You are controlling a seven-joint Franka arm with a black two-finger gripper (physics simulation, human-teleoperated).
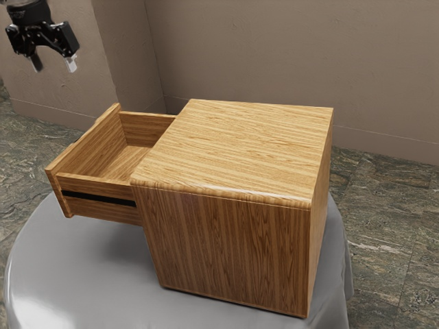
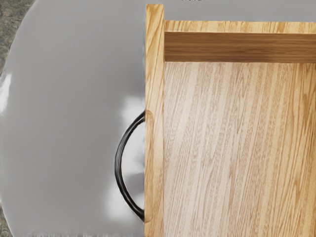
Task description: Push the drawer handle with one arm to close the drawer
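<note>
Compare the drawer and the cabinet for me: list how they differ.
The drawer is open-topped, while the cabinet has a closed, flat top. The cabinet is taller than the drawer and stands on the table; the drawer juts out from the cabinet, above the table. The drawer carries a black handle; the cabinet's visible faces carry none. Both have wood grain.

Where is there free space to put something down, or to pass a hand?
Bare: the cabinet top, the visible drawer floor, and the table outward from the handle. Tighter: the narrow loop between handle and drawer front.
</note>
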